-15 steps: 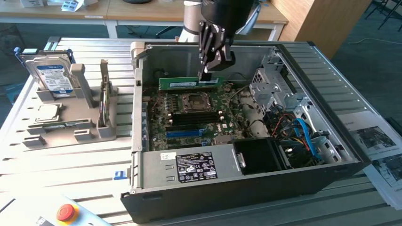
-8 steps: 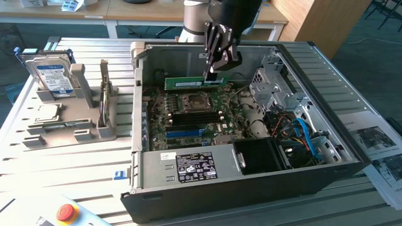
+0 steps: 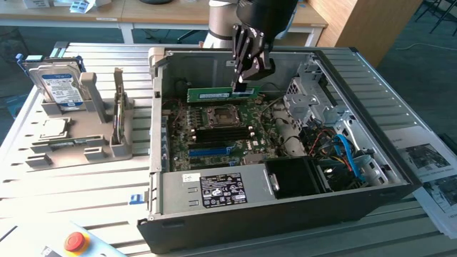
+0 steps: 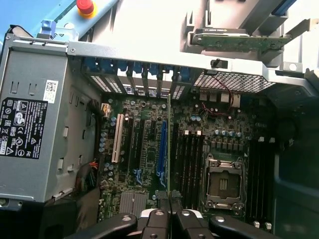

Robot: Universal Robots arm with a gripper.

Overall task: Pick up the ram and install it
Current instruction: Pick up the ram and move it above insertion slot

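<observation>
Just above the motherboard, the end effector is clamped on the ram, holding it level near the case wall far from the power supply. Open room lies over the board, but cables crowd the case's edge at the exterior view's right. The wrist view shows the ram edge-on, a thin line over the dark slots. Fingers hide its gripped end.

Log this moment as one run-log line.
gripper: shut on ram | ram: held on edge over motherboard | slot: not yet seated
</observation>
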